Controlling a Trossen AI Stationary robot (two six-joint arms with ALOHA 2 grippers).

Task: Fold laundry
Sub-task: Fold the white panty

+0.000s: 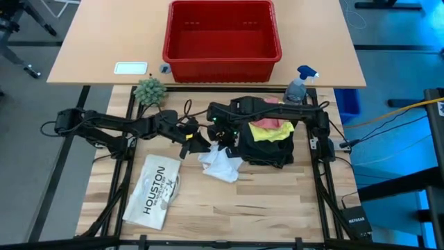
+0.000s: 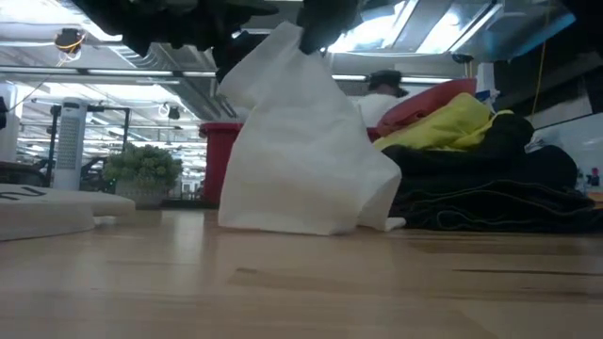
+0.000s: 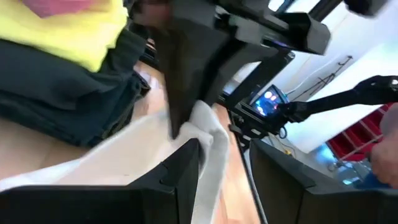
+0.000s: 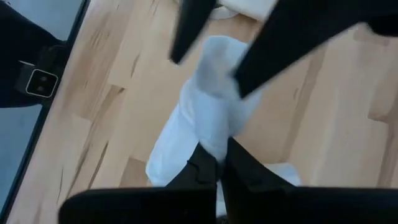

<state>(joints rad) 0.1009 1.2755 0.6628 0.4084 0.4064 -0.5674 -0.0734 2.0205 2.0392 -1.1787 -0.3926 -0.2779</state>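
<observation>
Small white soft cloth (image 2: pixel 301 151) hung mid-desk, pinched by the closed right tool (image 4: pixel 219 163), the left tool (image 1: pixel 197 141) still part open at it, above the pale wooden desk (image 1: pixel 277 201); warehouse-like room behind.

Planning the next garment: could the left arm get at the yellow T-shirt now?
Probably not: the left end effector is at the white cloth, and the right end effector and its arm lie between it and the yellow T-shirt.

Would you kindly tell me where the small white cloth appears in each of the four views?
High view: white cloth at table centre, left of the dark trousers.
Low view: centre, hanging in a peak from above.
Left wrist view: lower middle.
Right wrist view: centre, pinched by dark fingers.
Shared landmark: the trousers, in the high, low and left wrist views.
</observation>
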